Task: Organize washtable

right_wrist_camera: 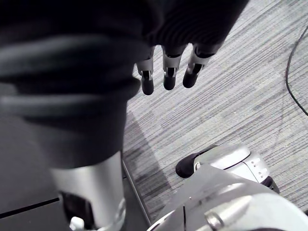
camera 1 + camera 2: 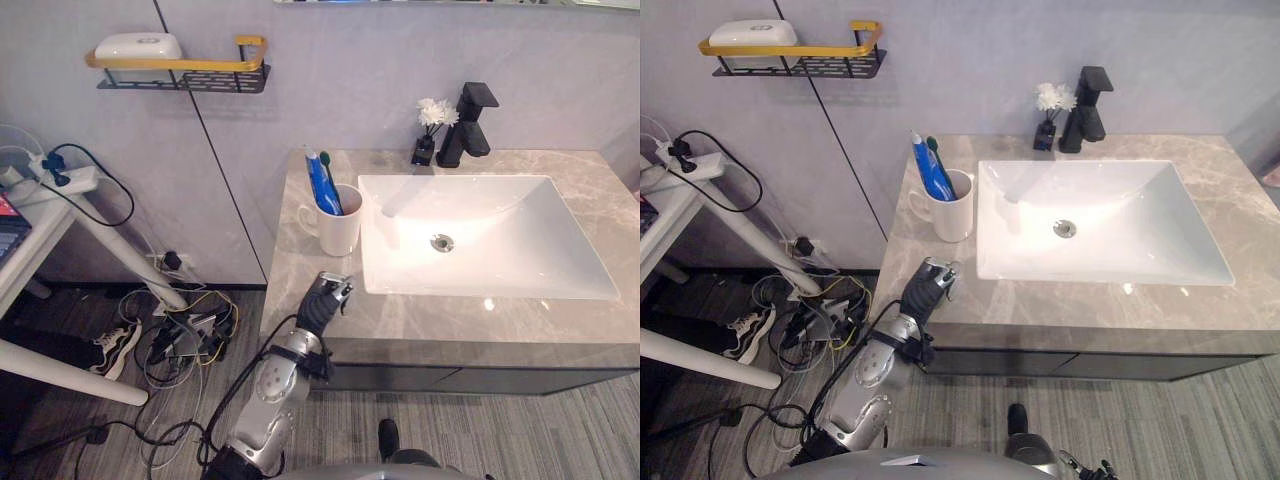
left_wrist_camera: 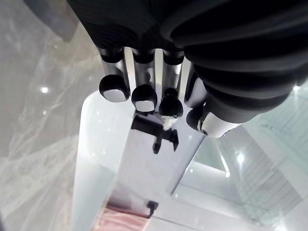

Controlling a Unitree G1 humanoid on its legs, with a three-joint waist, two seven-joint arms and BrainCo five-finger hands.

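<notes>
A white mug (image 2: 338,225) stands on the grey marble counter (image 2: 450,320) just left of the white sink (image 2: 560,240). It holds a blue toothpaste tube (image 2: 320,188) and a green-headed toothbrush (image 2: 326,160). My left hand (image 2: 323,298) rests low over the counter's front left corner, a short way in front of the mug, with fingers relaxed and nothing in them. In the left wrist view the fingers (image 3: 144,98) point toward the black faucet (image 3: 156,132). My right hand (image 1: 166,72) hangs open above the grey floor.
A black faucet (image 2: 468,125) and a small vase of white flowers (image 2: 430,130) stand behind the sink. A wall shelf (image 2: 185,72) holds a white soap box (image 2: 138,46). To the left are a white side table (image 2: 40,200), a power strip (image 2: 60,180) and floor cables (image 2: 180,340).
</notes>
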